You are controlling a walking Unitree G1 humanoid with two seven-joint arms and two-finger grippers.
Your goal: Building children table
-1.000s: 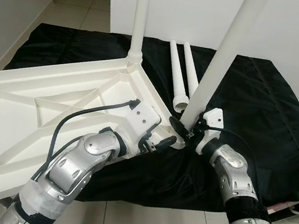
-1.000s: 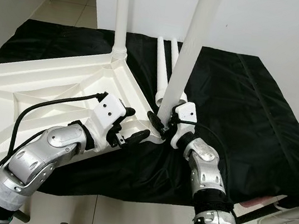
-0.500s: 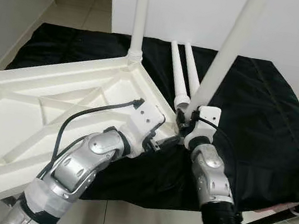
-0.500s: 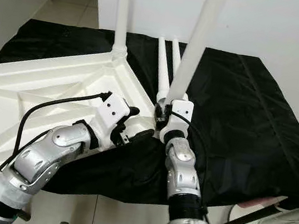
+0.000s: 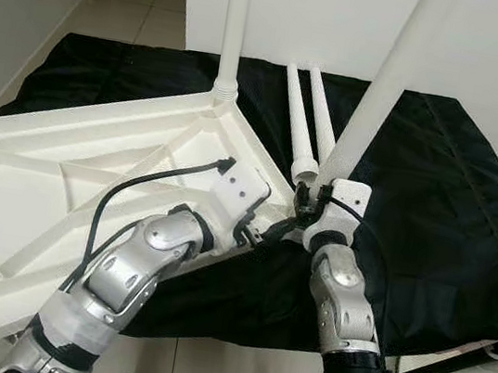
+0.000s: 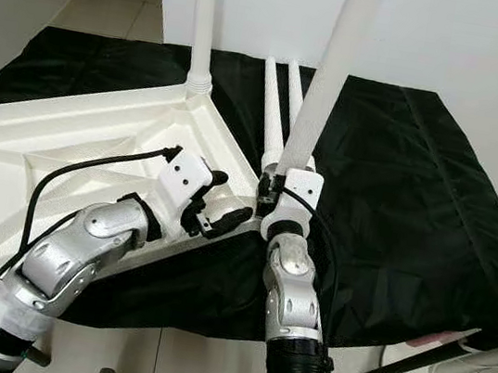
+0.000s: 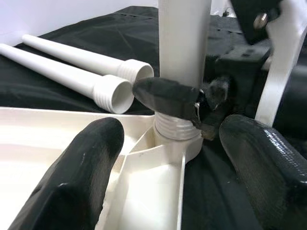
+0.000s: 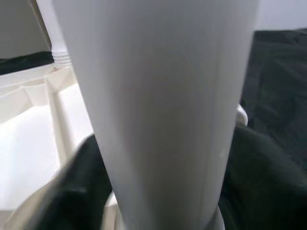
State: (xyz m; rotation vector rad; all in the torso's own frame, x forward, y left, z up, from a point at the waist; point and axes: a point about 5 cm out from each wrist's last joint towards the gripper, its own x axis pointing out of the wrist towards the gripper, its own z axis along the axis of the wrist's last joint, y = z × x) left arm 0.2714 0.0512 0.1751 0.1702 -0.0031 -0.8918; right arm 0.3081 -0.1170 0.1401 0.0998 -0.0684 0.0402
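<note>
Right gripper (image 5: 305,216) pinches the near-upright table leg (image 5: 381,84) in the tabletop's (image 5: 52,185) corner socket; left gripper (image 7: 163,153) spread.

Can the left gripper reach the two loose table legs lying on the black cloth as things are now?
Probably not directly. The left gripper is open at the tabletop's corner socket, and the upright leg held by the right gripper stands close beside the loose legs.

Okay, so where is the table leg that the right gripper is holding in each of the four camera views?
Left eye view: table leg slants up from centre to the top right.
Right eye view: it rises just right of centre.
Left wrist view: top centre, threaded end in the tabletop corner socket.
Right wrist view: close up, across the middle.
Shared landmark: that socket.
</note>
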